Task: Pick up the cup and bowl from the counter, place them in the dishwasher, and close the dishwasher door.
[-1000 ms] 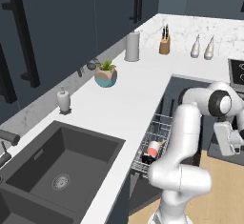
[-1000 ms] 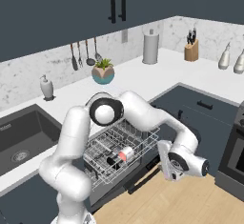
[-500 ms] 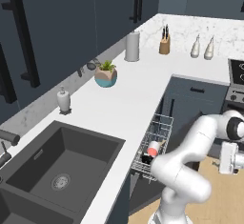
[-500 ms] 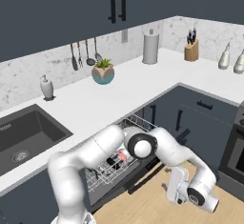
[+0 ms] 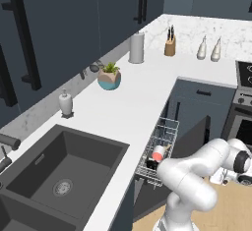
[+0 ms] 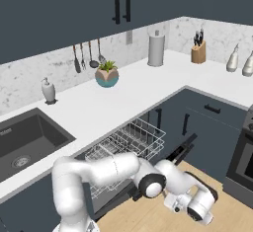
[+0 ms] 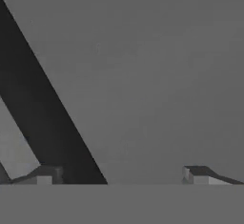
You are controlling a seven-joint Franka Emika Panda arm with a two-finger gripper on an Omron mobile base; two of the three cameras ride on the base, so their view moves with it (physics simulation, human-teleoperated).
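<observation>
The dishwasher's wire rack [image 5: 163, 141] [image 6: 129, 139] is pulled out under the counter [image 5: 133, 107] [image 6: 123, 97]. Inside the rack stands the red cup [image 5: 158, 153], and a dark shape that looks like the bowl [image 5: 151, 164] lies beside it. The dishwasher door [image 5: 193, 137] [image 6: 181, 150] stands tilted, partly raised. My gripper [image 5: 220, 178] [image 6: 191, 208] hangs low over the floor on the door's outer side. In the hand view my gripper [image 7: 121, 178] is open, fingertips [image 7: 44, 175] wide apart, nothing between them, close to a flat grey face.
On the counter are a teal plant pot [image 5: 109, 79], a soap dispenser [image 5: 65, 103], a paper towel roll [image 5: 137, 48], a knife block [image 5: 170, 45] and two bottles [image 5: 209, 49]. The dark sink [image 5: 59, 173] lies left. An oven [image 5: 241, 122] stands right.
My arm has swung down from beside the rack to low near the floor, outside the door. The door's edge now shows tilted upward. The gripper stays open.
</observation>
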